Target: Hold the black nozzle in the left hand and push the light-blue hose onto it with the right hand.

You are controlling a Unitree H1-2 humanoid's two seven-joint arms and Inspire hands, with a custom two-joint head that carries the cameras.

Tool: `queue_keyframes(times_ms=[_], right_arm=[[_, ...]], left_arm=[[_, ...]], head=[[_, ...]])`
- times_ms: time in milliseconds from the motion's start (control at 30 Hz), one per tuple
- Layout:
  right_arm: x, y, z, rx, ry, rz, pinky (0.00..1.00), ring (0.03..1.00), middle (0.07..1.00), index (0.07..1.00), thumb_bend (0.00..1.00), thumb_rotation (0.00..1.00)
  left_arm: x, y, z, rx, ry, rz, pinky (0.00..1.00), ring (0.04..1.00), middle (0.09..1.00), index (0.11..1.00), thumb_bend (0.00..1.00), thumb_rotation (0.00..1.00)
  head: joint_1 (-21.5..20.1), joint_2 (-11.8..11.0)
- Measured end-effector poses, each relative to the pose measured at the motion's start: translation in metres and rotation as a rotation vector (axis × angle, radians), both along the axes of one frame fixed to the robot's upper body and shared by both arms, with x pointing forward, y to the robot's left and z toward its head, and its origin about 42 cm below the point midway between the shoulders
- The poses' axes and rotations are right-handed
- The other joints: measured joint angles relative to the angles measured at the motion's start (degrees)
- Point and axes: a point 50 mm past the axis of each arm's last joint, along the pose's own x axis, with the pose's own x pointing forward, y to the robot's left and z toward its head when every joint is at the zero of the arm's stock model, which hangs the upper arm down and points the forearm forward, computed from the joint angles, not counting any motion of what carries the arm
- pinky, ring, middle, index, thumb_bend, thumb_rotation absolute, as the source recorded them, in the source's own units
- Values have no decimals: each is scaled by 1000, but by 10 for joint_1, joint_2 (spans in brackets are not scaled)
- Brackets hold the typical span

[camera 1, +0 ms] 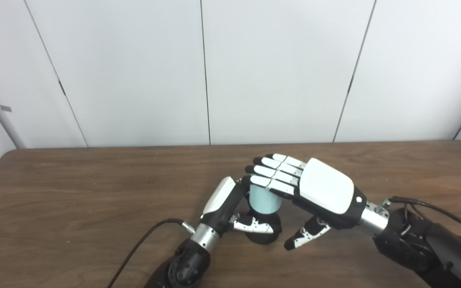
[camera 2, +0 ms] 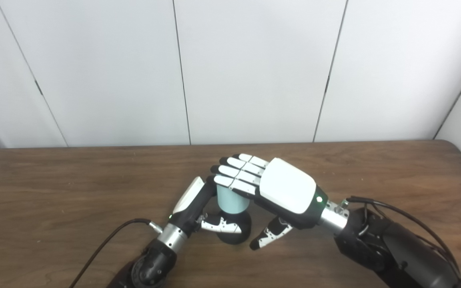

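Left eye view: on the desk (camera 1: 74, 200) the left hand (camera 1: 224, 204) grips the black nozzle (camera 1: 263, 234) upright, the light-blue hose (camera 1: 265, 201) standing on it. The right hand (camera 1: 318, 190), fingers extended and holding nothing, lies flat over the hose top. Press straight down while the nozzle is kept steady.

The top of the light-blue hose (camera 1: 265, 202) is covered by the fingers (camera 1: 273, 172) of the right hand (camera 1: 318, 190), so the hose end can't be seen. Most of the black nozzle (camera 1: 263, 236) is hidden behind the left hand (camera 1: 230, 208) and its thumb; only a rounded lower part is shown. The hose-nozzle joint is masked, seating not determinable. Both forearms are cut off by the bottom edge, and the black cable (camera 1: 142, 244) too.
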Motion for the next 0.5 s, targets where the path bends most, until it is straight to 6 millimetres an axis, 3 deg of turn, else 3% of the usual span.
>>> queue_keyframes(times_ms=[500], right_arm=[[4, 1, 0, -2, 29, 15, 876, 910, 908, 908, 707, 253]], left_arm=[[0, 1, 0, 2, 1, -1, 338, 421, 497, 491, 511, 77]], head=[[1, 4]])
